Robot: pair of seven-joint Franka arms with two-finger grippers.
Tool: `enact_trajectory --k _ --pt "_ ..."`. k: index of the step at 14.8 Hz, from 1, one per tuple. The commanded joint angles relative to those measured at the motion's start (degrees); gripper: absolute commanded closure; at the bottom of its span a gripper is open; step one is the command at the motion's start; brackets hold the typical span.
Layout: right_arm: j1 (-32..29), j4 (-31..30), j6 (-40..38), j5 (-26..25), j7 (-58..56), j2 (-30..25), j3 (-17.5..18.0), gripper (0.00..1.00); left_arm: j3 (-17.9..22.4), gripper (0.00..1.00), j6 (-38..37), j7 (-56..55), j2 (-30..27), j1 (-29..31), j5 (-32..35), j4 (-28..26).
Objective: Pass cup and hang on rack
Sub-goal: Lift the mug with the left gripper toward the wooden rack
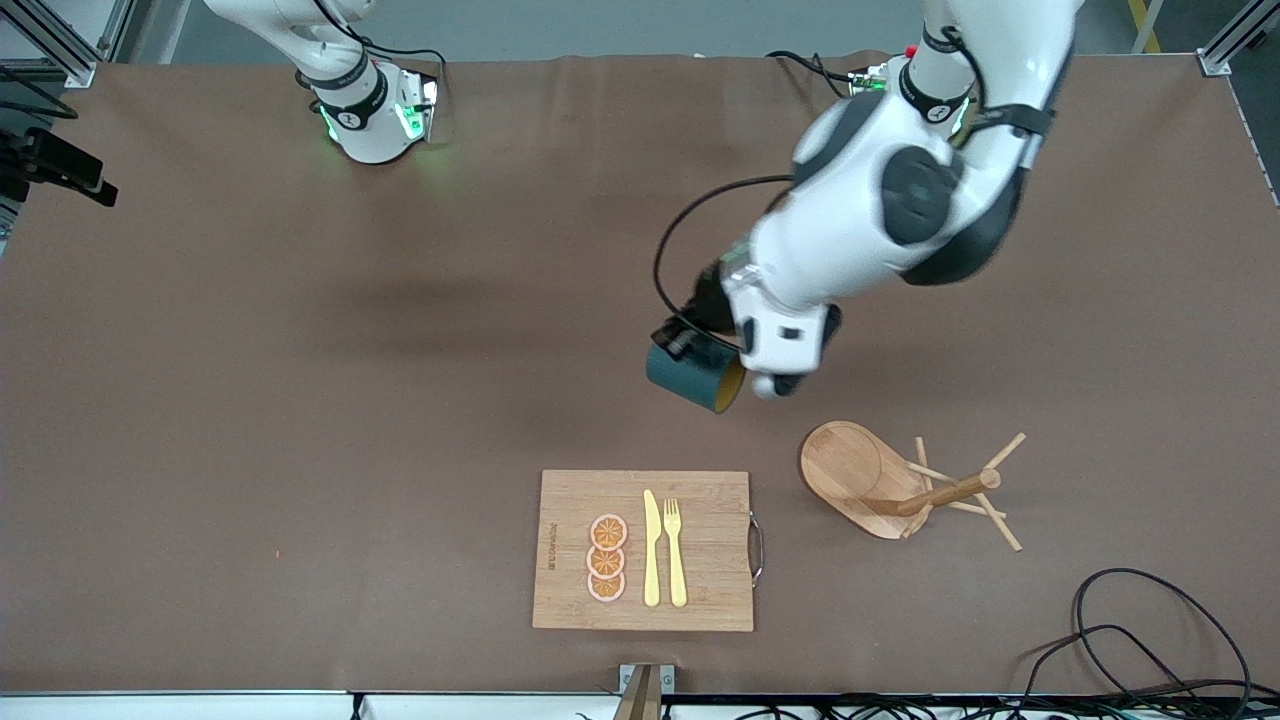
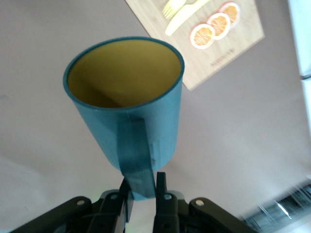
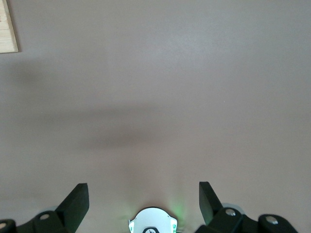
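While left gripper [image 2: 143,191] pinches cup [image 2: 127,99] handle, cup sticks out past fingertips | right gripper [image 3: 143,199] spread.

Left gripper [image 2: 143,194] fingertips hidden by arm in front view, right gripper [image 3: 143,201] at far left edge of front view, cutting board [image 3: 7,26] cropped at right wrist edge, board lettering [image 1: 550,545] unreadable.

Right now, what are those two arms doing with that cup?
Left gripper shut on cup handle, over bare table. Right gripper open, waiting. Rack empty; nothing between.
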Motion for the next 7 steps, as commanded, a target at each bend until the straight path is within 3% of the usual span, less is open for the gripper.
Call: enact_trajectory --k 1,4,7 --pt "0.4 -1.1 0.5 -0.2 1.1 -1.6 -0.2 0.0 -0.7 1.0 -3.5 6.9 -1.8 7.2 -11.7 -1.8" --pt "0.4 -1.1 0.4 -0.1 1.2 -1.9 -0.1 0.0 -0.5 1.0 -10.8 16.3 -0.9 16.0 -26.5 -2.2" --pt "0.5 -1.1 0.5 -0.1 1.2 -1.9 0.0 0.0 -0.5 1.0 -16.8 21.9 1.4 22.1 -31.4 -2.6"
